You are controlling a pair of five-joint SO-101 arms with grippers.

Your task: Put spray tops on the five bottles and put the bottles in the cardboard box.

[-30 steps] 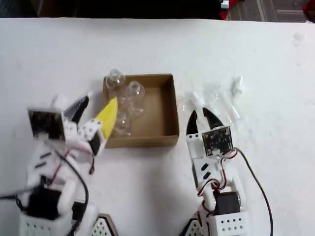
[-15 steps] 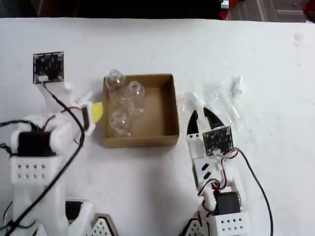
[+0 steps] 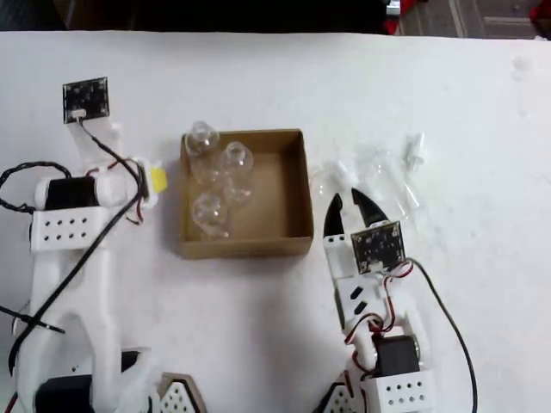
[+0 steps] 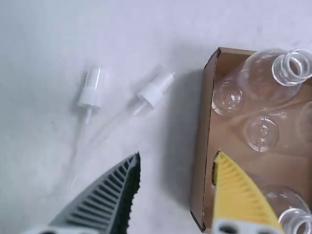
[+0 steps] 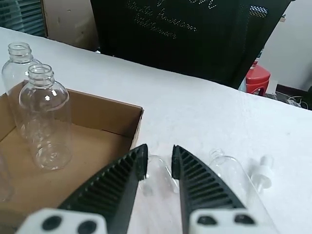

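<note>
Left gripper (image 4: 177,155) sits wide open, empty; white plastic spray top (image 4: 155,91) lies just ahead, slanted, beside the brown cardboard box (image 4: 201,146).

cardboard box (image 3: 245,248): is showing plain brown
bottles (image 3: 234,160): are looking clear
spray tops (image 4: 155,90): are showing white
left gripper (image 4: 176,161): is showing grey ribs on one side, yellow on the other
right gripper (image 5: 160,153): is showing black ribs
table (image 3: 344,86): is looking white
</note>
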